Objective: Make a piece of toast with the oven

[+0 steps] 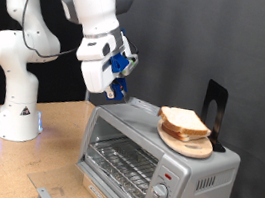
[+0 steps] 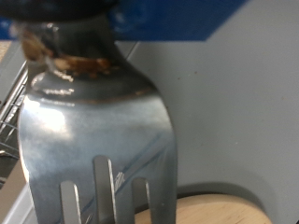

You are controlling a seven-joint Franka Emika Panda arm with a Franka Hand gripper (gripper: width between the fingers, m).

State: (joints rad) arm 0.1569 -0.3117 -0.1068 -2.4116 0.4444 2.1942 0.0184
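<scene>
A black backdrop hangs behind the wooden table [image 1: 57, 128], where the oven [image 1: 153, 158] sits with the piece of toast [image 1: 183, 120] on a round wooden board [image 1: 188, 142] on its roof. The gripper [image 1: 121, 77] hovers just left of the bread, clamped on a metal fork [image 2: 98, 121]. Judging by this, the bread is being approached; lifting it calls for sliding the tines underneath.

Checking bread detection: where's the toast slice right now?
In the exterior view the piece of toast lies on a round wooden board on top of the oven, towards the view's right, with the gripper just to its left.
</scene>
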